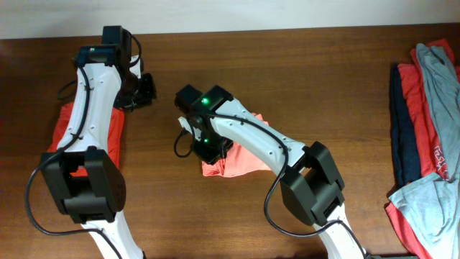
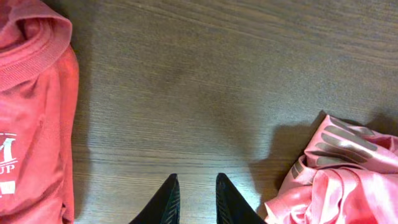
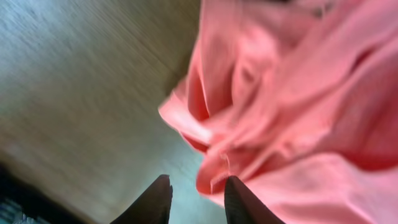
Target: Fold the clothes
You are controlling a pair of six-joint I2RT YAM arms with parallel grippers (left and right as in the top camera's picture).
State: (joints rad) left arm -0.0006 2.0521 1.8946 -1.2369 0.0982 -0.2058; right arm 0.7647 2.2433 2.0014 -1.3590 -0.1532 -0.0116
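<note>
The right claw [image 3: 198, 185] is released: its two dark fingertips stand parted and empty at the edge of the salmon-pink shirt [image 1: 233, 167], whose crumpled folds lie just beyond the tips. This shirt lies bunched on the tabletop [image 1: 323, 79], largely under the right arm. Left of the shirt, the left claw [image 2: 196, 180] is over bare wood, its fingertips narrowly parted and grasping nothing. Farther left of the shirt lies a red garment [image 2: 34, 124] with white lettering, partly under the left arm. Well to the right of the shirt, a stack of shirts [image 1: 424, 122] in red, navy and grey-blue lies at the tabletop edge.
</note>
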